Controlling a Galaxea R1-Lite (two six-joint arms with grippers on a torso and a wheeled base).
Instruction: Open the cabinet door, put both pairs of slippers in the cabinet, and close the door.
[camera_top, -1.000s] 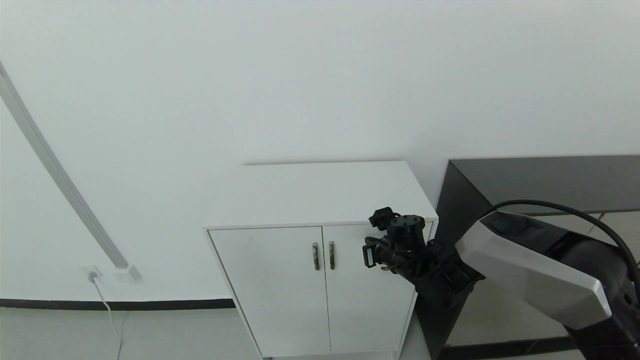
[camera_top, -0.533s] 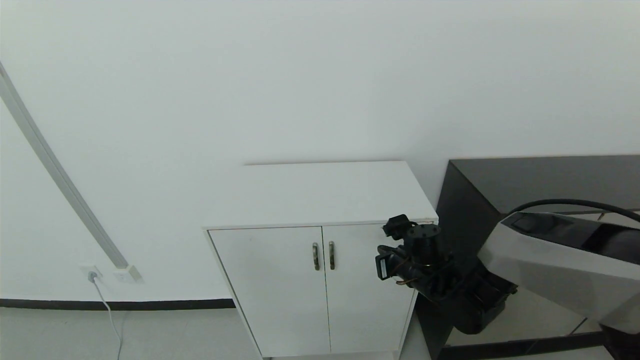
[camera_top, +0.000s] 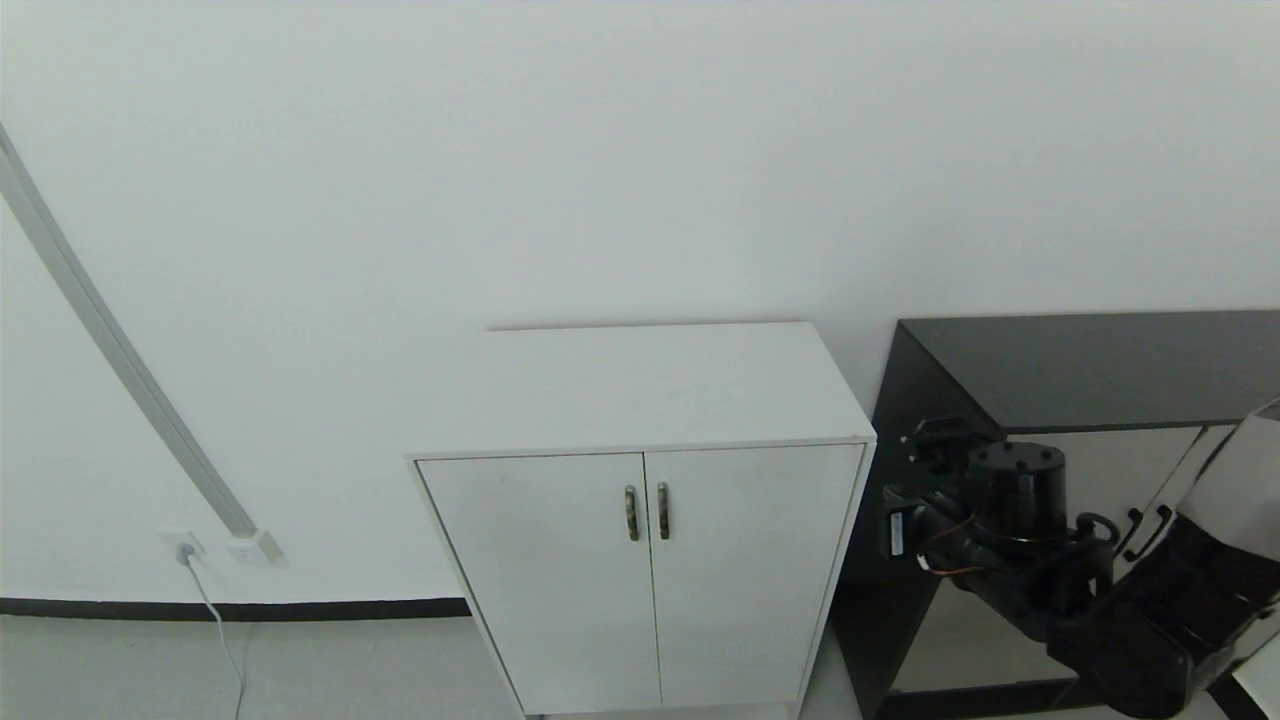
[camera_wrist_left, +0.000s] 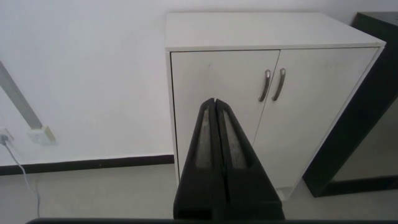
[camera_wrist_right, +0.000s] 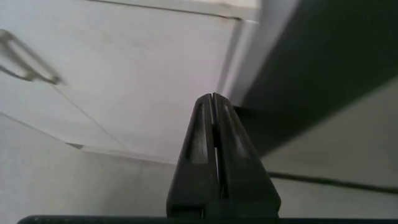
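Observation:
A white cabinet (camera_top: 640, 395) stands against the wall with both doors closed. Two metal handles (camera_top: 631, 512) (camera_top: 663, 510) sit side by side at the middle seam. In the left wrist view my left gripper (camera_wrist_left: 215, 102) is shut and empty, pointing at the left door (camera_wrist_left: 217, 74) from a distance. My right arm (camera_top: 1010, 520) hangs to the right of the cabinet, in front of the black table. Its gripper (camera_wrist_right: 212, 98) is shut and empty, aimed at the cabinet's lower right corner where the right door (camera_wrist_right: 124, 81) meets the table's dark side panel (camera_wrist_right: 323, 62).
A black table (camera_top: 1090, 365) stands close against the cabinet's right side. A wall socket with a hanging cable (camera_top: 185, 552) is low on the left, below a slanted grey cable duct (camera_top: 110, 340). Bare floor (camera_wrist_left: 93, 193) lies before the cabinet.
My right arm has swung to the right, from in front of the cabinet's right door to in front of the black table. The doors stayed closed.

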